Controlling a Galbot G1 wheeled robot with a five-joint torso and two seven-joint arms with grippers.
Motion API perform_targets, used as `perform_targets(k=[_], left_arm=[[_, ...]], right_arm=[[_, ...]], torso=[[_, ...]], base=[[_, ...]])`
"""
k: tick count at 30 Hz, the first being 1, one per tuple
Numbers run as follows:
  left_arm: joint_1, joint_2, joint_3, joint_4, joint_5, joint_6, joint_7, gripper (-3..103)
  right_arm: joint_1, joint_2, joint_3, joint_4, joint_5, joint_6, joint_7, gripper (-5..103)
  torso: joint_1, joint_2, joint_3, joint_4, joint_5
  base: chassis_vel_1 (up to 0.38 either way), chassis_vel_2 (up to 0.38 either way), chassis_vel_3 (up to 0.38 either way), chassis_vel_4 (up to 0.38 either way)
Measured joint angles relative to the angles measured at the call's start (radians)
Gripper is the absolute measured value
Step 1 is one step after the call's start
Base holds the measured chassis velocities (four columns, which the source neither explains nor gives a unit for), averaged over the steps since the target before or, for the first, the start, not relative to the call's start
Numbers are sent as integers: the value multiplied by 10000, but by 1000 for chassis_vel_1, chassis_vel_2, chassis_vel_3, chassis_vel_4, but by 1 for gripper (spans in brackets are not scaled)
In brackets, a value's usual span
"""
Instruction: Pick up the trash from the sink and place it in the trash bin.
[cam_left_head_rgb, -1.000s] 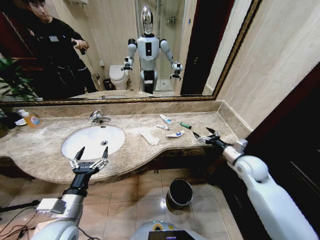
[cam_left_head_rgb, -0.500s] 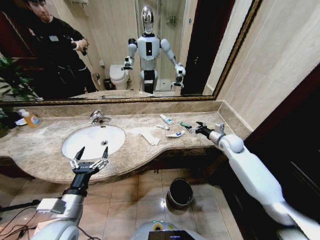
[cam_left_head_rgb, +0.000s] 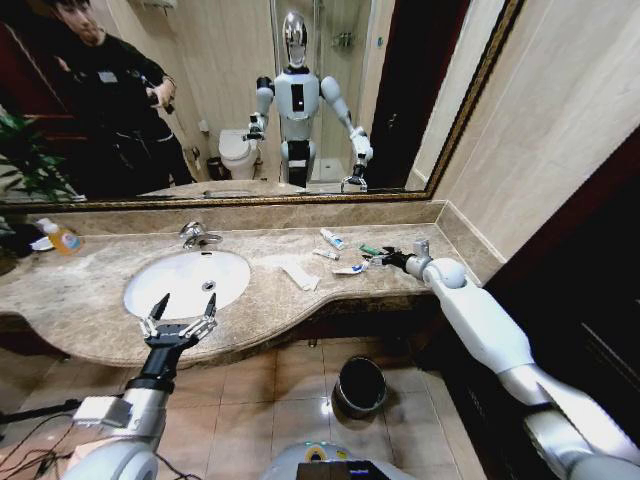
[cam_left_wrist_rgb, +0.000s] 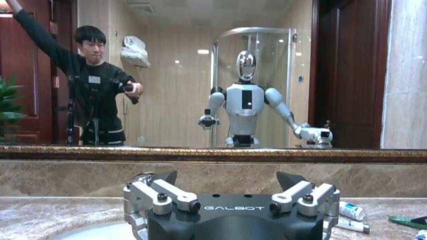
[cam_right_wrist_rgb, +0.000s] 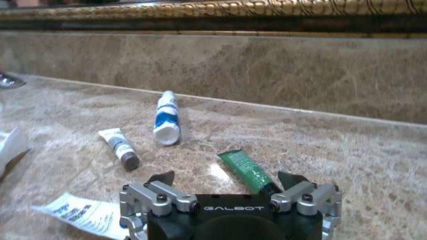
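While the left tool (cam_left_head_rgb: 180, 316) idles released, the right tool (cam_right_wrist_rgb: 227, 181) hangs released over the green tube (cam_right_wrist_rgb: 244, 170)

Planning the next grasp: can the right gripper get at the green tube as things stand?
Probably yes: the right gripper is open, the green tube lies just ahead between its fingers, nothing between.

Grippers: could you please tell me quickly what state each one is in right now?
Left gripper: open, holding nothing, at the counter's front edge by the sink.
Right gripper: open, holding nothing, at the green tube.
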Motion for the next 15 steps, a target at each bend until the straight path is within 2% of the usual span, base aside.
perform_targets(k=[3,4,9,10,12,15], left_arm=[[0,0,0,0,0,0,0,100],[0,0,0,0,0,0,0,100],[0,0,0,0,0,0,0,100],[0,0,0,0,0,0,0,100],[0,0,0,0,0,0,0,100],[0,0,0,0,0,0,0,100]], right_arm=[[38,83,13,-102,62,-4,79,100],[64,115,14,-151,64,-4,85,103],[159,168,7,-295,51,5,94,96],[179,182,2,-349,42,12,94,90],[188,194,2,-402,20,20,94,90],[192,205,2,-490,-32,33,94,83]], torso=[[0,0,0,0,-1],[0,0,0,0,-1],[0,0,0,0,-1],[0,0,0,0,-1],[0,0,0,0,-1],[0,0,0,0,0]], base=[[0,0,0,0],[0,0,0,0],[0,0,0,0],[0,0,0,0],[0,0,0,0],[0,0,0,0]])
